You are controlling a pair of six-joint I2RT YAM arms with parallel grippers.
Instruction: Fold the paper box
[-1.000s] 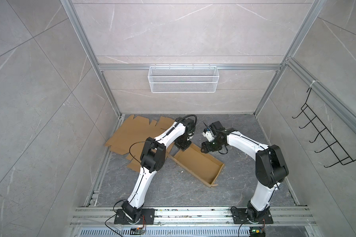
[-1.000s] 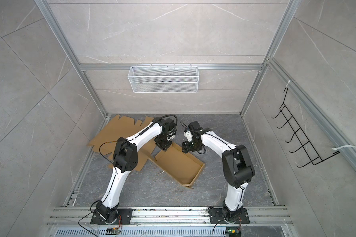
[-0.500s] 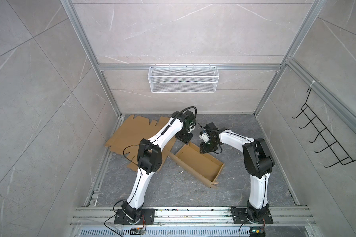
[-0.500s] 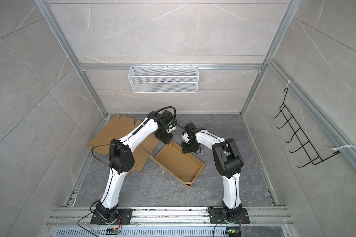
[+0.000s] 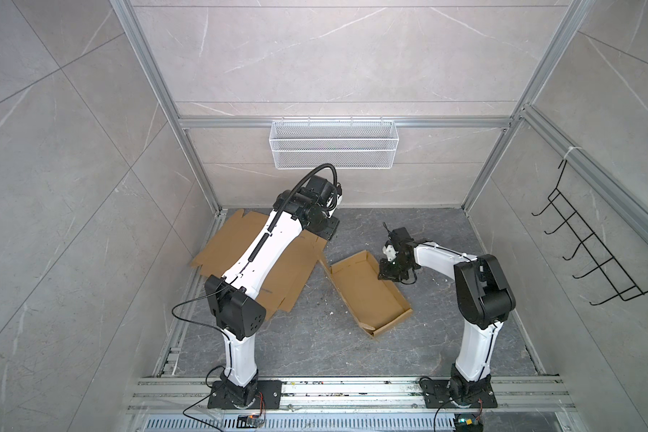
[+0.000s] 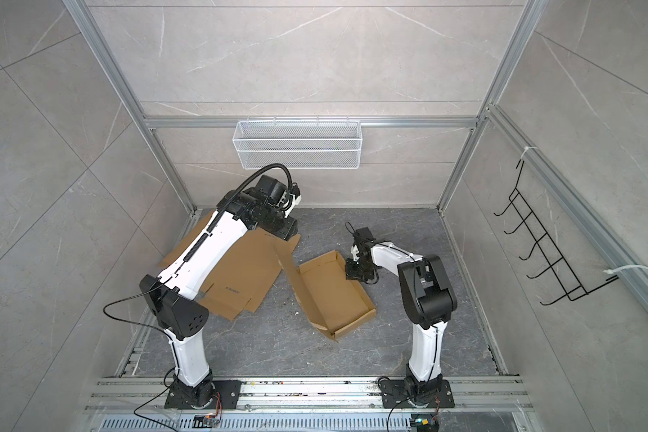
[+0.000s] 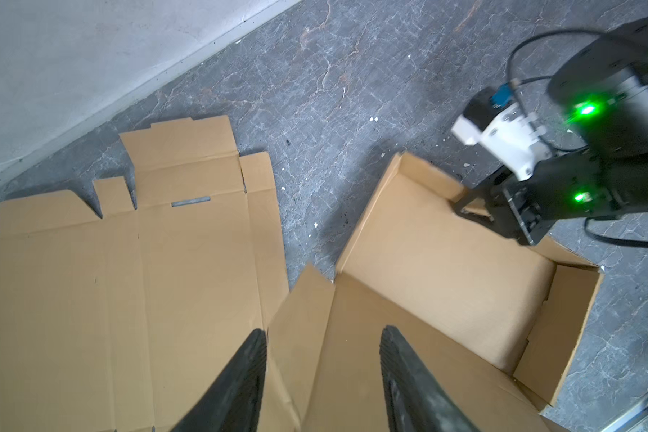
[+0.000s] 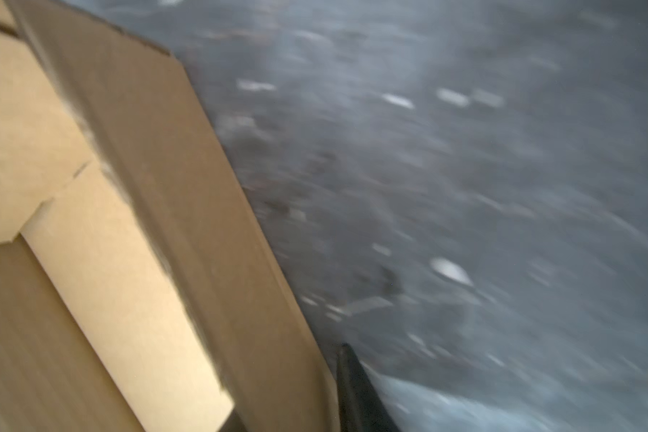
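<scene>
Paper box [image 5: 367,295] being folded: walls up, lid pending; right gripper [image 5: 384,271] astride box wall, grip unclear; left gripper [image 7: 323,331] being held half-open beside box, empty

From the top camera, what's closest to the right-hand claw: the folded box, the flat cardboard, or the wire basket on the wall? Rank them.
1. paper box: its side wall is at the right gripper.
2. flat cardboard sheet: floor, left.
3. wire basket: back wall, high.

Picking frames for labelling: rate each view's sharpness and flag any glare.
Right wrist view: heavy motion blur, paper box and floor smeared. Left wrist view: sharp, green lights flaring on the right arm. Both top views: sharp, evenly lit.
</scene>
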